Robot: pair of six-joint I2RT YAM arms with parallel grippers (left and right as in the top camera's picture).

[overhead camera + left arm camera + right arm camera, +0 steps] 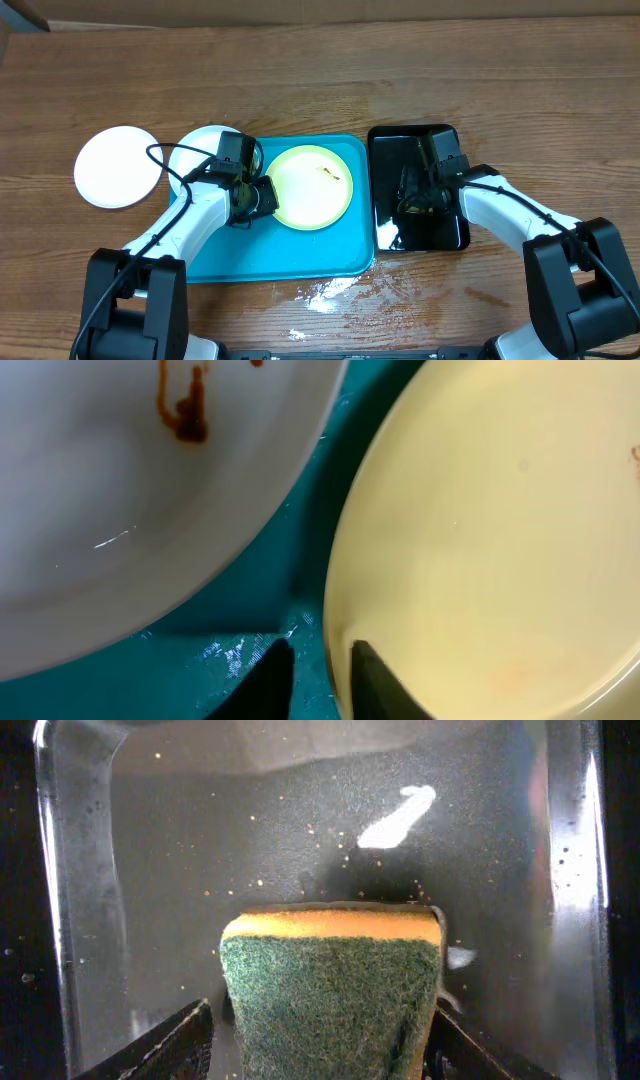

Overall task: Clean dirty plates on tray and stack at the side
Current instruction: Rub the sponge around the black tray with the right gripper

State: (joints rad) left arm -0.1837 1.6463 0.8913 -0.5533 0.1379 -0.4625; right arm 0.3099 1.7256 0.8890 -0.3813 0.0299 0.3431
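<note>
The left gripper (320, 660) has its jaws drawn nearly together on the near rim of the yellow plate (480, 540), one finger over the plate's inner face and the other just outside the edge, still closing on that rim. The plate spreads away ahead and to the right of these jaws, lying flat on the teal tray (290, 550), with a small dark food speck (330, 173) on the far side from the jaws. Just left of the jaws, across a narrow strip of wet tray, sits a white plate (120, 510) with a brown smear (185, 410) on it; seen from overhead it hangs partly over the tray's left edge. Further out on that side, a narrow gap away, a second white plate (118, 166) lies on the wooden table (320, 80). The right gripper (325, 1040) is down inside the black tub (200, 840), its jaws part open on both sides of a sponge (330, 990), green scrub face toward the camera and yellow layer on the far side. Wet, speckled tub floor stretches ahead of these jaws.
</note>
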